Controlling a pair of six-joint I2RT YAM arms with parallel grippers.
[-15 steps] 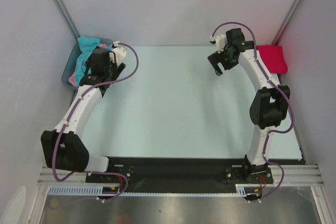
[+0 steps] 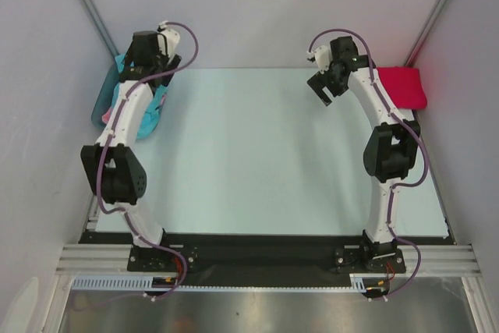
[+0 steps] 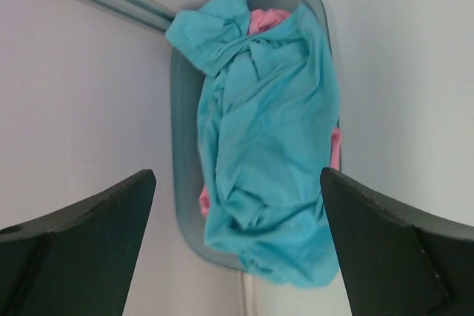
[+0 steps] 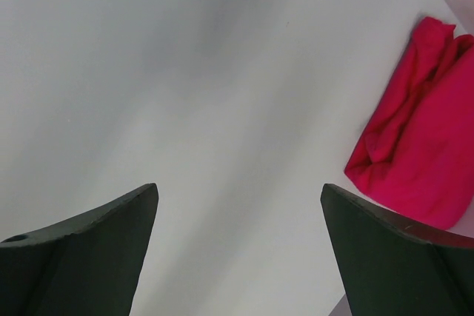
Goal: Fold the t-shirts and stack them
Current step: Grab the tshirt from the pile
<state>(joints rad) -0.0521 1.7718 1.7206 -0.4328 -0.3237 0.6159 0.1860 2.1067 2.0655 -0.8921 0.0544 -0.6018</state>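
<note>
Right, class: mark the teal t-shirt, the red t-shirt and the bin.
teal t-shirt (image 3: 274, 146), left wrist view, middle of the crumpled cloth.
red t-shirt (image 4: 422, 160), right wrist view, middle of the bundle.
bin (image 3: 185, 175), left wrist view, bare left wall.

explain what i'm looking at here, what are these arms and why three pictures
Two robot arms are bolted at the near edge of a table. One picture looks down from above; the other two come from a camera on each wrist, the dark wedges being that arm's own fingers. The left gripper hangs open over a grey-blue bin holding a crumpled teal t-shirt on top of a pink t-shirt. The right gripper, also open, hovers over bare table beside a red t-shirt. Neither holds anything.
</note>
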